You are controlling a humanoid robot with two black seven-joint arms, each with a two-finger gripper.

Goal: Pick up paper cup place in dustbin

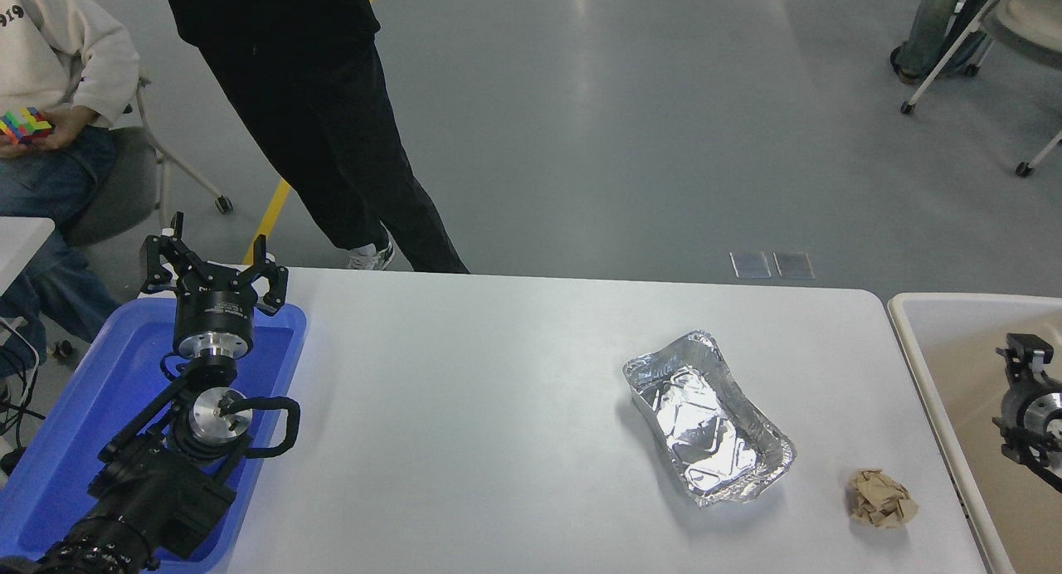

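**A:** Left side. The left arm lies parked at the lower left, over the blue rectangular plastic tray [75, 416]. The black left gripper [207, 257] points away from us above the tray's far rim, its fingers [153, 250] spread wide and holding nothing.

**B:** Right side. The black right gripper [1025, 358] enters from the right edge and hangs over the inside of the large beige rectangular plastic dustbin [954, 342]. The edge of the view cuts it off, but I can tell that it is open.

**A:** And the small white paper cup?

**B:** From where we stand I cannot find it, either on the table or in the visible part of the dustbin. The arm covers some of the bin's interior.

**A:** Table top. On the white table [498, 408], a dented silver foil tray [705, 416] lies right of centre, set at an angle. A crumpled brown paper ball [881, 498] rests near its lower right corner, apart from it and close to the dustbin's pale rim.

**B:** Background. A person in black clothing [315, 101] stands at the table's far edge. A seated person in a cream sweatshirt [58, 51] at the upper left holds a multicoloured puzzle cube [21, 124]
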